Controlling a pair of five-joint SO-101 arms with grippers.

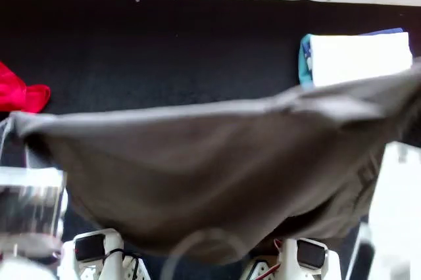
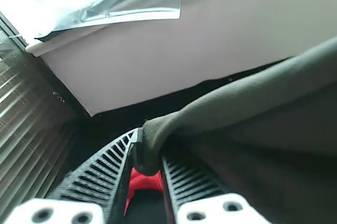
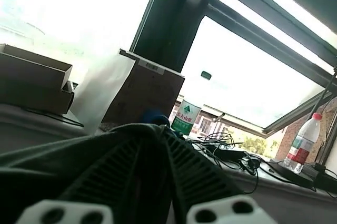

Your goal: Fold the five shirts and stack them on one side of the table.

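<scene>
Dark grey cloth shirt [image 1: 217, 181] spans 9-to-3, left gripper [image 2: 147, 148] and right gripper [image 3: 155, 135] each pinching an end; folded white-topped stack [image 1: 358, 56] at 2 o'clock, nearer right arm.

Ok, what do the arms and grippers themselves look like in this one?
Both the left gripper and right gripper have black fingers with ribbed, slatted faces, mounted on white plastic pieces with round holes. In the high view, the white arm bases carry black motor blocks, with thin black and red cables beside them.
</scene>
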